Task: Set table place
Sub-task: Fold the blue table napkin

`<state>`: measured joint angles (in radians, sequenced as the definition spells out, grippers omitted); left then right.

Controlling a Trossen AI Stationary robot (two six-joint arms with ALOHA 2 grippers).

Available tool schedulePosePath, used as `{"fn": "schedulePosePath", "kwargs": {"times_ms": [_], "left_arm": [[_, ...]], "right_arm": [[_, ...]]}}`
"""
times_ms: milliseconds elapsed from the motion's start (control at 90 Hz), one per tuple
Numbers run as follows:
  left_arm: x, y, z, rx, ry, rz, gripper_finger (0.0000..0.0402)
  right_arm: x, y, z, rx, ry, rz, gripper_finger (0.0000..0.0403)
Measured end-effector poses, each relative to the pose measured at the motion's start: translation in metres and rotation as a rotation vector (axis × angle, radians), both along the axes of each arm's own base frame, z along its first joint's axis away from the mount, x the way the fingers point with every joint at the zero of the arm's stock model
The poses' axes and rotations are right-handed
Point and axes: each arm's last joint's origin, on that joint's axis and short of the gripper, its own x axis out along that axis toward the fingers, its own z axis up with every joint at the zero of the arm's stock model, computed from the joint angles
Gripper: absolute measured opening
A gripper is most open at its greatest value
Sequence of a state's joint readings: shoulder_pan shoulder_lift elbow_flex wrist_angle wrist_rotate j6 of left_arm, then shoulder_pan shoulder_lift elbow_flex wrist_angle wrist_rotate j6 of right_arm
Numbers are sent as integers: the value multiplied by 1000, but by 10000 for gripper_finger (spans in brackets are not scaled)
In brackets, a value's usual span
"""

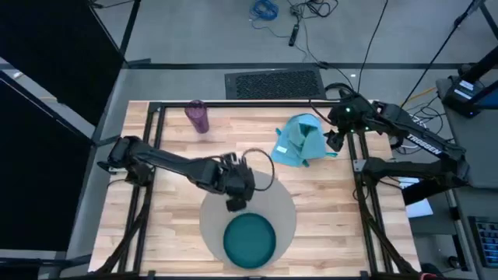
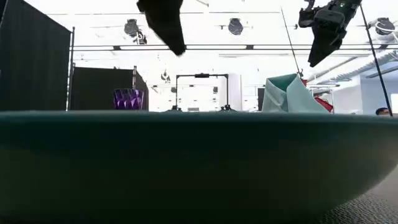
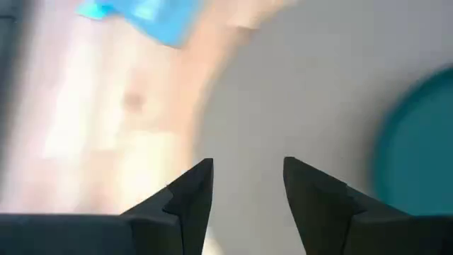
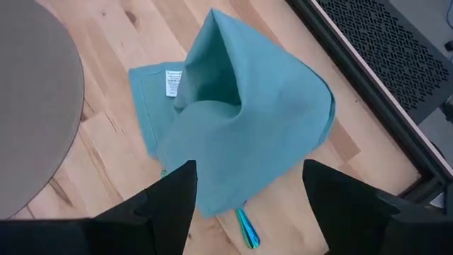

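Desk: light wooden plank desk (image 1: 327, 202) with a black metal frame, seen from straight above
Mat: big round grey-beige mat (image 1: 272, 198) lying flat at the near middle of the desk
Plate: round teal plate (image 1: 250, 239) lying on the near part of the mat, nothing on it; in the low view its rim fills the foreground
Napkin: light-blue cloth napkin (image 1: 298, 140) on the bare wood to the far right of the mat, apart from it; it is crumpled and stands up in a peak, with a white label (image 4: 172, 83) showing on a flat corner
Cutlery: teal handle tip (image 4: 247, 228) sticks out from under the napkin's edge; the rest is hidden, so its long axis cannot be told
Cup: translucent purple cup (image 1: 198, 117) stands upright at the far edge of the desk, left of centre, well apart from the mat; what is inside cannot be told
Left claw: left claw (image 1: 236, 204) hangs over the far left edge of the mat, just beyond the plate; its two fingers are spread apart and hold nothing
Right claw: right claw (image 1: 333, 144) is at the far right of the desk, just right of the napkin and above it; its fingers are spread wide, released, with nothing between them, and the napkin lies ahead of them in the wrist view
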<state>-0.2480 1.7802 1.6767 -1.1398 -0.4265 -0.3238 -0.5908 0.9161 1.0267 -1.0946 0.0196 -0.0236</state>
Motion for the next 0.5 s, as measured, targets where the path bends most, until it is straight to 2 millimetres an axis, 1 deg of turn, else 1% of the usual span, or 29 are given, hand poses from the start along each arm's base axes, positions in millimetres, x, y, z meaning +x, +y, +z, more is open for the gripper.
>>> {"fn": "schedulePosePath", "kwargs": {"times_ms": [122,211,289,400,500], "left_arm": [[-23,17,27,14,0,39,157],[-42,31,45,77,-13,90,157],[-56,43,59,107,-71,136,157],[-72,55,72,96,-145,173,157],[-81,61,71,101,-168,176,157]], "right_arm": [[0,0,0,17,-5,-17,242],[0,1,0,44,-27,-32,242],[2,0,0,48,-48,-53,242],[9,-3,1,42,-78,-60,242],[19,-4,-4,42,-98,-44,242]]}}
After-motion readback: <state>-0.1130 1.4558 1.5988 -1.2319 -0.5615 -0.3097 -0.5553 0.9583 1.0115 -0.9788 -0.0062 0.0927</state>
